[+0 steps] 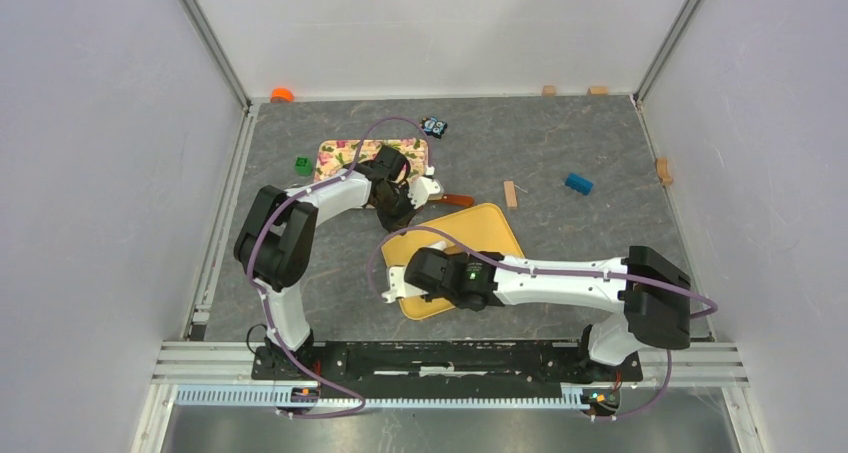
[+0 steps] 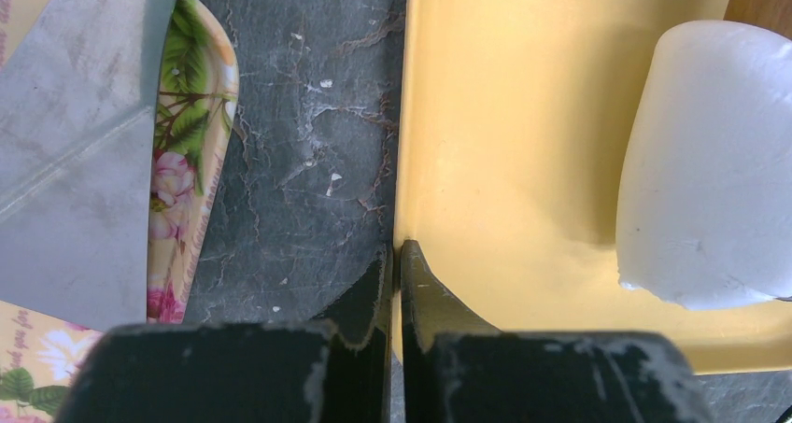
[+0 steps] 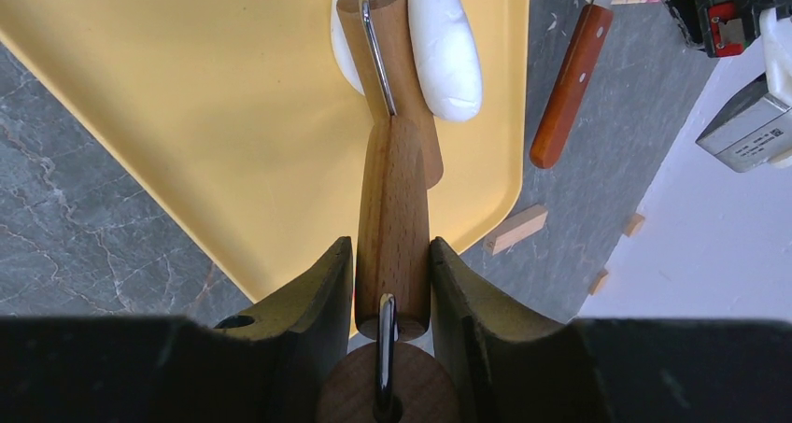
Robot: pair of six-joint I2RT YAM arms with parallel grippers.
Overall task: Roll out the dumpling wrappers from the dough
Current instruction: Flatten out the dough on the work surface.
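The dough [image 3: 446,49] is a smooth white oblong lump on the yellow board [image 3: 233,115]; it also shows in the left wrist view [image 2: 710,162]. My right gripper [image 3: 392,246] is shut on the wooden handle [image 3: 392,208] of a small roller. The roller's far wooden head [image 3: 388,31] rests on the dough. My left gripper [image 2: 397,250] is shut at the board's edge [image 2: 411,115], with the rim running between the closed fingertips. In the top view the left gripper [image 1: 397,205] is at the board's far left edge, the right gripper [image 1: 412,273] over its near part. No flat wrapper is in view.
A floral board [image 1: 350,153] lies behind the left gripper. A wooden-handled knife [image 3: 570,87] lies beside the yellow board. Wooden blocks [image 1: 510,193], a blue block [image 1: 578,183], a green block [image 1: 303,164] and a small dark object [image 1: 434,127] are scattered on the grey table.
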